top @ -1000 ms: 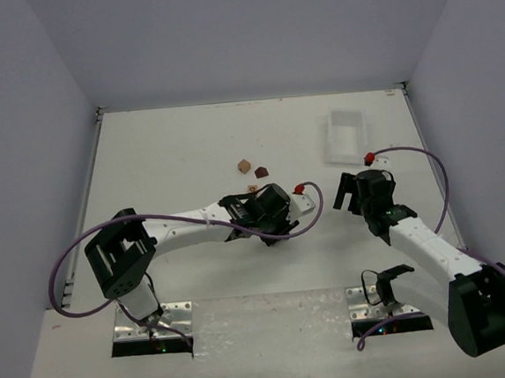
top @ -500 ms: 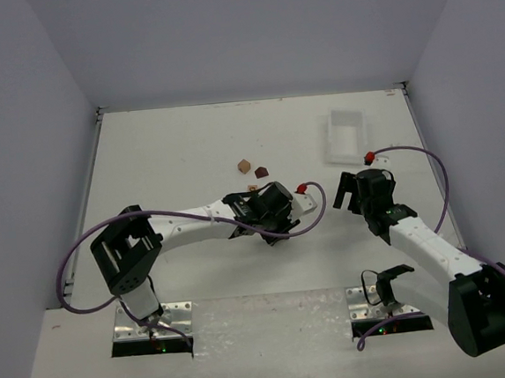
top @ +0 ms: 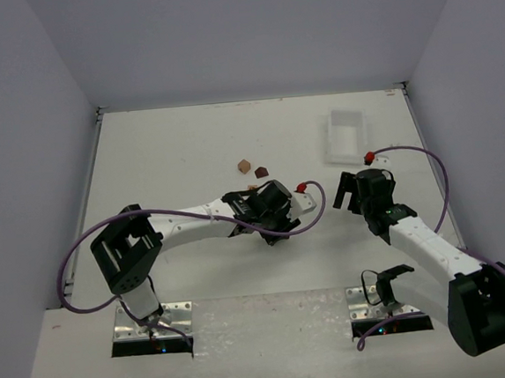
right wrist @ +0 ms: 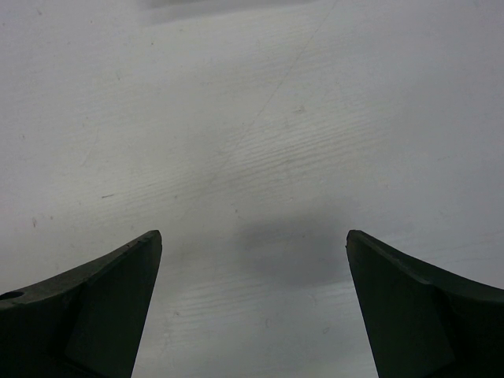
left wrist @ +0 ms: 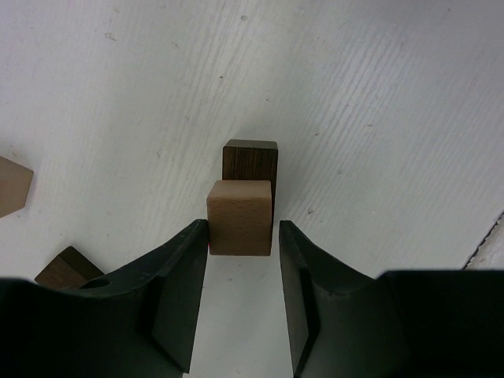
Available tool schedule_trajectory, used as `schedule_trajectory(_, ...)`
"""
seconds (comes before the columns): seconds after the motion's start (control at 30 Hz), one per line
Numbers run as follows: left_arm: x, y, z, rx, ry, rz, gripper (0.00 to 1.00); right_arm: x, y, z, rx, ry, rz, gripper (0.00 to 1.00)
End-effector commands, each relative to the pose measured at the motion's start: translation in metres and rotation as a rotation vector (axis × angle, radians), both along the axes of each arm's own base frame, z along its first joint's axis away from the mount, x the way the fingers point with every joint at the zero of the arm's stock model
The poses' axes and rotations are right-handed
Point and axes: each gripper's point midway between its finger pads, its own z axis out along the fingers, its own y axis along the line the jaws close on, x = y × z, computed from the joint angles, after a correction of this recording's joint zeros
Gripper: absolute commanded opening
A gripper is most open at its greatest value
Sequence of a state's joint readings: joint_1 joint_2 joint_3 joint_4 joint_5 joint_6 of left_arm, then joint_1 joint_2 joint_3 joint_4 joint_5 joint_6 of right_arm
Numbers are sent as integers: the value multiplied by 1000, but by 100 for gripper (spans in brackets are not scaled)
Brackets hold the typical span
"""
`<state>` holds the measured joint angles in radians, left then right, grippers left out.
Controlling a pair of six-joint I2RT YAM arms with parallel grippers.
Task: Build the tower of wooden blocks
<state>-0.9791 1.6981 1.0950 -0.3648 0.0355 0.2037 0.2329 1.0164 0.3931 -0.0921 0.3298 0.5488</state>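
The main risk is in pulling away. The left fingers (left wrist: pixel 177 299) flank the tan block (left wrist: pixel 239 218) very closely. That block appears to rest on the dark block (left wrist: pixel 250 161), seemingly shifted a little to one side rather than square on it. If one pad drags on the wood as the fingers lift or swing aside, the upper block could tip or slide off and the small stack would fall. A sideways drift of the wrist would likely do the same. The apparent offset makes the perch less forgiving, and any block added on top would start from that lean.

The left fingers are parted by just over the tan block's width. The left pad looks to be against the block's side and a thin gap shows at the right pad, so nothing seems to be clamped. The tan block sits right between the fingertips, with the dark one just beyond and beneath it on the worktop (left wrist: pixel 378 118).

A loose tan block (left wrist: pixel 12 185) and a loose dark block (left wrist: pixel 67 268) lie to the left, near the stack but apart from it. From above, the left wrist hides the stack. The right fingers (right wrist: pixel 102 315) stand wide apart over the worktop, holding nothing, well apart from the blocks.
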Motion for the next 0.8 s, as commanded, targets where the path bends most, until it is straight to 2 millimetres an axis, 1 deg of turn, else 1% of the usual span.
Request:
schedule_trajectory(0.0,5,-12,20,-68,-11,-25,39,13,1,17,1,-48,-8,99)
schedule_trajectory(0.17,4,-11,18,-62,-9,-23,39,13,0,17,0,-47,-10,99)
schedule_trajectory(0.33,7,-10,17,-56,-16,-10,43,13,0,17,-2,-47,-8,99)
schedule_trajectory(0.47,10,-10,20,-58,-28,5,59,13,0,17,-3,-47,-10,99)
schedule_trajectory(0.5,10,-10,21,-61,-30,5,59,13,0,17,-3,-47,-10,99)
schedule_trajectory(0.67,8,-15,39,-110,-43,-17,74,13,0,16,-3,-44,-9,99)
schedule_trajectory(0.77,7,-19,51,-146,-52,-31,87,14,0,18,-3,-47,-10,99)
